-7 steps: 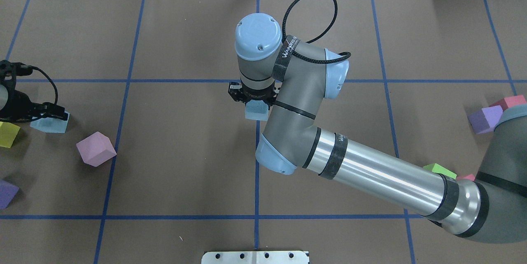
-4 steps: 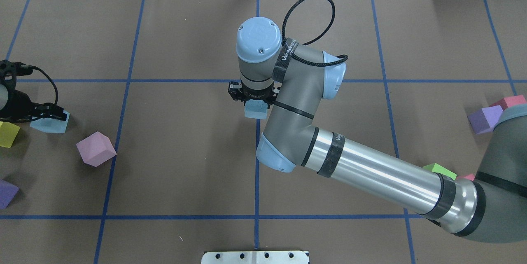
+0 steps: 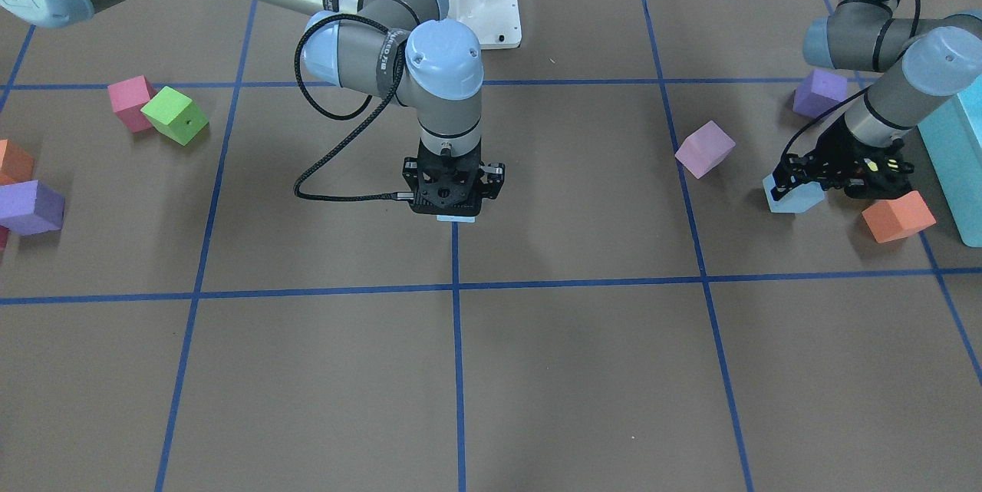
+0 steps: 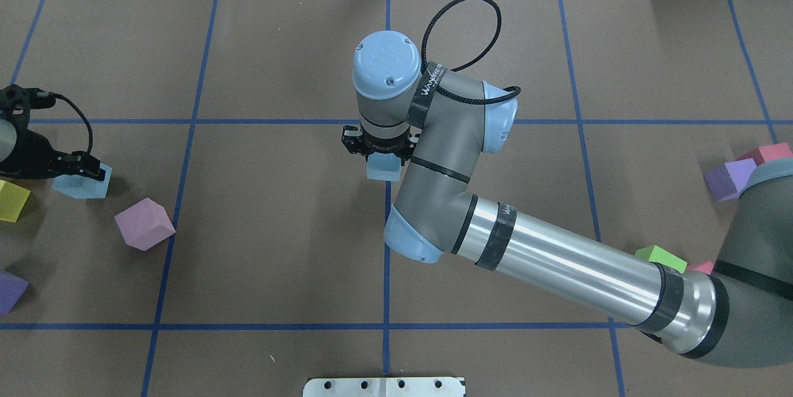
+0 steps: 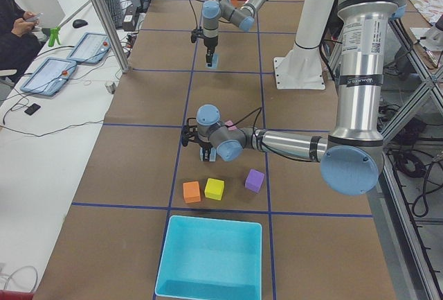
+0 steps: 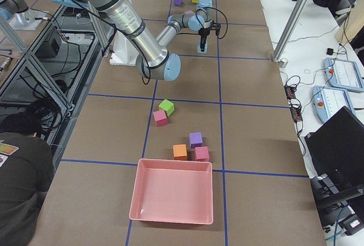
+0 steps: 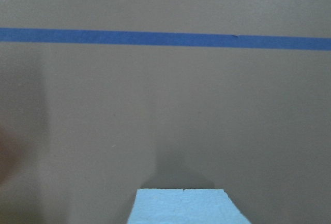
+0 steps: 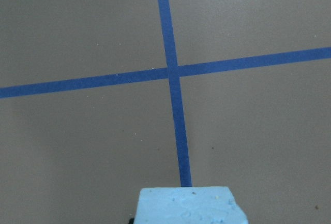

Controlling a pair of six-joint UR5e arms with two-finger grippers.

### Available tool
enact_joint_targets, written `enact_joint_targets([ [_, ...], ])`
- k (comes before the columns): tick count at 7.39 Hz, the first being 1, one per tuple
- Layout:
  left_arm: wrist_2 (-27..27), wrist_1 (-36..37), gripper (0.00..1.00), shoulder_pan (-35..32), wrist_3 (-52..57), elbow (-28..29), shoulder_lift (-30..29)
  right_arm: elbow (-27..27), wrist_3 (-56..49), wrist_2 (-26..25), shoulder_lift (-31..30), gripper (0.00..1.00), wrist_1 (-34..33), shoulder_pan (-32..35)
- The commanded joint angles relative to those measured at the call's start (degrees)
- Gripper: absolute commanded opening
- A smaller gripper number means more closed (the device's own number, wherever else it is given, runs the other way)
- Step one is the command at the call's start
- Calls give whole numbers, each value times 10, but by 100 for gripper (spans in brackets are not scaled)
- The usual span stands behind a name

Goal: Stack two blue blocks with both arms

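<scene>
The right hand (image 4: 378, 149) is pinching the first blue block (image 4: 385, 169) from above, fingers closed on it, at the middle of the counter (image 4: 279, 248), just beside a crossing of blue tape lines (image 4: 387, 298). The left hand (image 4: 83, 168) is gripping the second blue block (image 4: 80, 187), fingers shut on it, close to the counter's left edge. The blocks are lying well apart along the counter's length, so the left hand is probably needing to carry its block toward the middle for stacking
</scene>
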Motion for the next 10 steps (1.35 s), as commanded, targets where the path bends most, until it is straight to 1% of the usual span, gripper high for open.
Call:
enact_joint_targets([
  [1,-68,110,38,-44,7,-60,-30,-4,2,-13,-1,66,2,-9],
  [2,-71,177,38,-48,7,-87,-62,-14,4,-26,-1,66,22,-14],
  [3,-70,242,38,-48,7,-105,-103,-38,10,-29,-1,66,50,-18],
  [5,-65,345,38,-47,5,-114,-188,-48,11,-39,-1,66,61,-25],
  [6,-63,386,38,-45,-2,-113,-226,-52,10,-43,-1,67,61,-27],
  [7,-62,415,38,-42,-4,-109,-257,-52,10,-44,-1,82,61,-28],
  [8,-62,433,38,-41,-8,-109,-275,-52,6,-43,-1,99,61,-27],
  [9,-62,434,38,-31,-35,-105,-289,-48,-4,-42,-1,100,62,-22],
  [10,-61,434,38,-15,-54,-104,-301,-35,-38,-8,-1,100,61,12],
])
